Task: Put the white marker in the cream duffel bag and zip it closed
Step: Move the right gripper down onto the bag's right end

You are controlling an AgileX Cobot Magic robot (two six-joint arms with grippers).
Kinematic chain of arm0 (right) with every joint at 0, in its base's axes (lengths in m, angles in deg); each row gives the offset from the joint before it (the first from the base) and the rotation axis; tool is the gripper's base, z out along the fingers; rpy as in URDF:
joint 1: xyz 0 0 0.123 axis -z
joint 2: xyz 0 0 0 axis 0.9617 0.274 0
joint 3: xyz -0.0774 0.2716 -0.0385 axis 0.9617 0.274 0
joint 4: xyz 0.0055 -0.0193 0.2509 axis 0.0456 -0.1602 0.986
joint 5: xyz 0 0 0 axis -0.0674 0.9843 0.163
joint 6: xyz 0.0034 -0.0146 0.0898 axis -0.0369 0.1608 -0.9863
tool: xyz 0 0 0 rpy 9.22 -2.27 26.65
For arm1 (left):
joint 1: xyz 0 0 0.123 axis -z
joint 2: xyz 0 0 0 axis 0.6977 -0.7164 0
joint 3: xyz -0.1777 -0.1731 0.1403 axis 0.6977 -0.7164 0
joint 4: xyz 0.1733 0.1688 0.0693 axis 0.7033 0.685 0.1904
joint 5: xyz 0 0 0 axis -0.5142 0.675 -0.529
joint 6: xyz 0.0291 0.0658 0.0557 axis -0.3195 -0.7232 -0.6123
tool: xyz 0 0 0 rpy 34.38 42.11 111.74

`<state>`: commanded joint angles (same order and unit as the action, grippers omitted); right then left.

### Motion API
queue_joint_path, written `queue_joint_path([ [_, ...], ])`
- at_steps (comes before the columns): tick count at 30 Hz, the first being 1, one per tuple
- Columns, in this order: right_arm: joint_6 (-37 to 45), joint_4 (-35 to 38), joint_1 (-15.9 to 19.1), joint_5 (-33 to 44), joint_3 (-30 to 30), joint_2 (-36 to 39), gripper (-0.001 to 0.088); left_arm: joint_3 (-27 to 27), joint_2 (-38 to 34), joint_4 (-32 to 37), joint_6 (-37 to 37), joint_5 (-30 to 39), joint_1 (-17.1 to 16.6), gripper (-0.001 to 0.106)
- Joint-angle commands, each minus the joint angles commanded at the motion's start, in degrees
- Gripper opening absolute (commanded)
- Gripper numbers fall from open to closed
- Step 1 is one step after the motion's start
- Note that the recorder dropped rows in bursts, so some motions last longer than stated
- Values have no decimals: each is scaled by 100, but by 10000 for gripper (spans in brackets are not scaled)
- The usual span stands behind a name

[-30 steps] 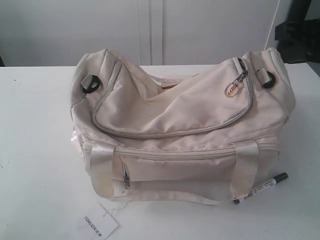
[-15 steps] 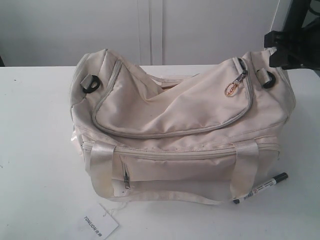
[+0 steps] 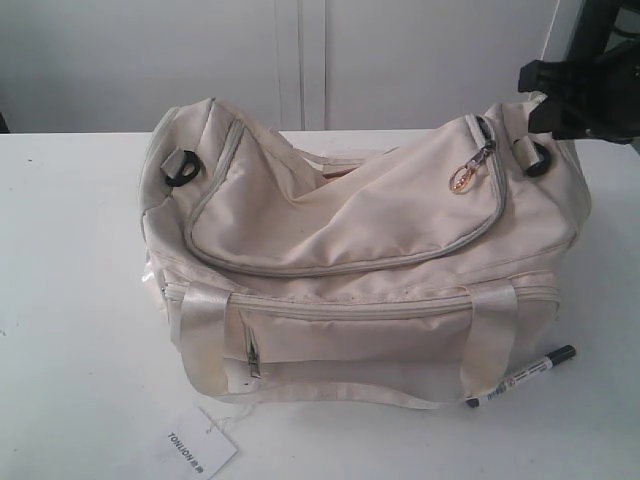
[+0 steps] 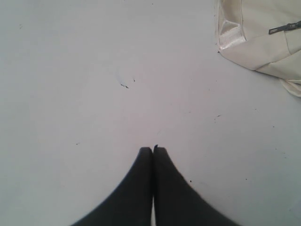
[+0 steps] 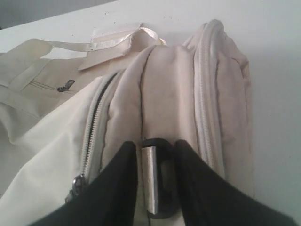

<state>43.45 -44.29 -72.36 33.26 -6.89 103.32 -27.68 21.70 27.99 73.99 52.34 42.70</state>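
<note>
The cream duffel bag [image 3: 360, 240] is slumped on the white table [image 3: 70, 300], and its curved top zip looks closed along most of its length, so an opening would have to be made before anything goes in. Because the fabric is soft and sagging, a pull on the zip could drag the whole bag along instead of running the slider.

The right gripper [image 5: 154, 145] is held over the bag's end with its fingers apart, one on each side of the black strap ring [image 5: 158, 141]. If it were closed here, the ring would be caught rather than the gold zip pull [image 3: 463, 180], which hangs just beside it. The left gripper [image 4: 153, 149] is pressed together on nothing above bare table, well away from the bag, so no bracing is offered.

The white marker [image 3: 521, 376] lies on the table at the bag's front corner, its end tucked against the fabric. A shifted bag could roll it off or cover it.
</note>
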Motion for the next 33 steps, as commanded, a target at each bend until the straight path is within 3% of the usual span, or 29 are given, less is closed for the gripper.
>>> queue_joint_path([
  [9, 0, 270, 0, 177, 0, 278, 274, 0, 0, 0, 0, 0, 0, 0],
  [10, 9, 270, 0, 220, 0, 278, 247, 0, 0, 0, 0, 0, 0, 0],
  [14, 9, 301, 0, 359, 0, 278, 0, 0, 0, 14, 0, 0, 0, 0],
  [33, -6, 882, 0, 404, 0, 74, 0, 0, 0, 14, 0, 0, 0, 0],
])
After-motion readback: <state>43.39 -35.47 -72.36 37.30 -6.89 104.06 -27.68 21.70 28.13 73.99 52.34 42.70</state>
